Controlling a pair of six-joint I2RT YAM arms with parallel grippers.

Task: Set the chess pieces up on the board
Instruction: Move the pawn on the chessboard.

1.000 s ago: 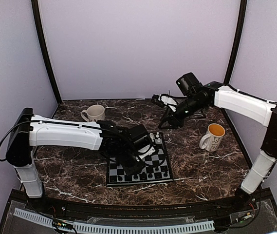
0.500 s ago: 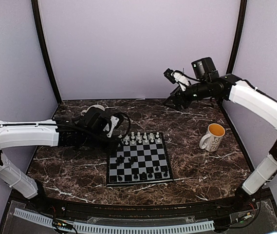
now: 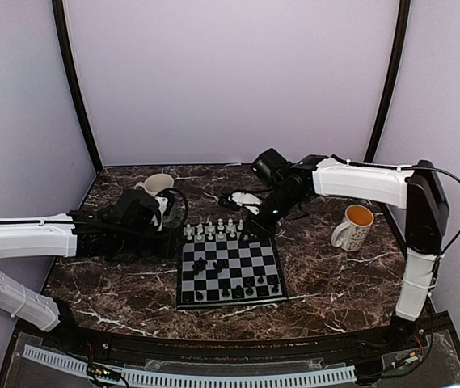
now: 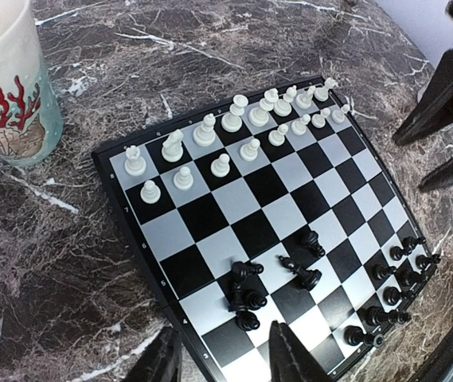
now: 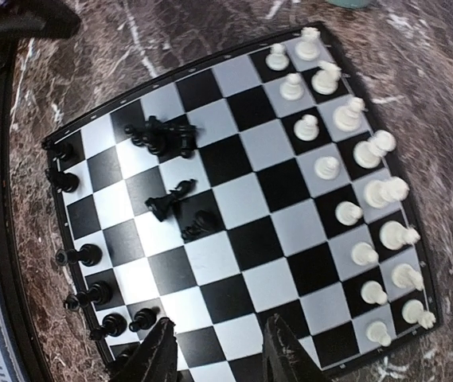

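On the board [image 4: 246,199], white pieces [image 4: 235,118] line the tabletop's [image 3: 335,275] far-edge side; midboard black pieces [image 4: 246,298] lie toppled (kinds unclear). Left hand [image 4: 222,358] and right hand [image 5: 220,350] gape empty.

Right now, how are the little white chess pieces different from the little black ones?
The tiny white chess pieces stand upright in two neat rows along one edge of the black-and-grey chessboard. The tiny black chess pieces are messier: several lie tipped over mid-board, and the rest stand unevenly near the opposite edge. Both sets are on the board.
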